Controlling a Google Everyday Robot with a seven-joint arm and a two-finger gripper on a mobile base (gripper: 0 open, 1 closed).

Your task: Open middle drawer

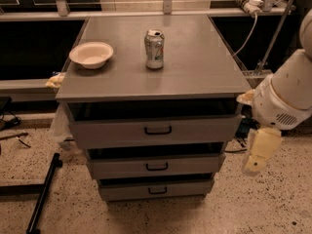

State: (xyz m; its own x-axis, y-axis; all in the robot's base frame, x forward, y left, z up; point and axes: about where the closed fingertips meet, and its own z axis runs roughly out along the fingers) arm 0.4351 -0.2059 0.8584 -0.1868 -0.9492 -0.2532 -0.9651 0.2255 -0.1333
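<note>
Middle drawer (pixel 195 165): second of three in the front of the cabinet (pixel 195 72), shut or nearly so; hard to confirm given the dark gap above. Grey metal; judged stiff, moderately heavy, smooth-faced. Only sound hold: small black loop handle (pixel 157 166) at panel centre, pulled straight out. Gripper (pixel 258 155): right of the cabinet, roughly level with that drawer, well apart; fully open. Bowl (pixel 91 54) and can (pixel 154 49) on cabinet top.
</note>
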